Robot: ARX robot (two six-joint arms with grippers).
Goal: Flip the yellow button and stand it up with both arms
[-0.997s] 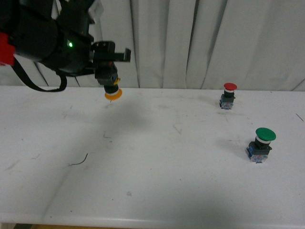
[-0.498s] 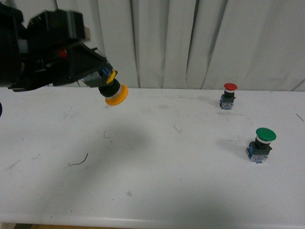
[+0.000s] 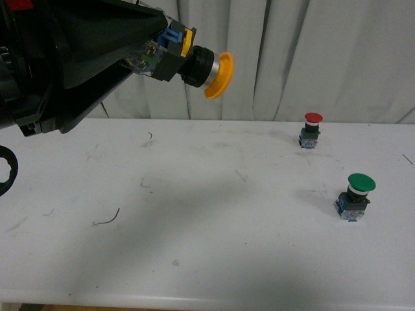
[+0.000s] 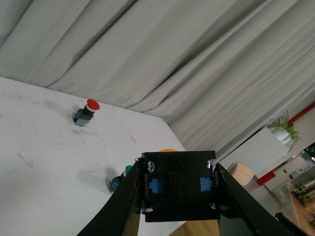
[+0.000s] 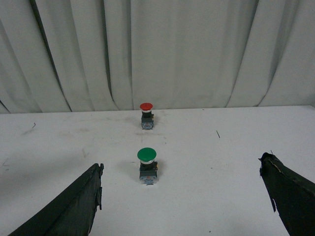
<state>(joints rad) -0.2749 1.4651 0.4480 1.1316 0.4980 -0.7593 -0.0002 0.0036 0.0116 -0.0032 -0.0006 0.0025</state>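
The yellow button [image 3: 209, 67] is held in the air, high over the left half of the table [image 3: 207, 259]. It is clamped by its dark, blue-trimmed block in the left gripper [image 3: 159, 55], with the round cap turned sideways toward the right. The bulky black gripper is cut off by the upper and left edges of the front view. Below it, open room is left on the white, scuffed tabletop, which is shaded by the arm. The red button [image 3: 312, 129] is stood near the far edge by the pleated grey curtain [image 3: 292, 52]. The green button [image 3: 355, 195] is nearer on the right, well apart from the red one. In the left wrist view only a sliver of the yellow cap is seen past the block, and the green button is half hidden. The wedge fingers [image 5: 74, 206] of the right gripper [image 5: 181, 167] are spread wide, their bases cut off.
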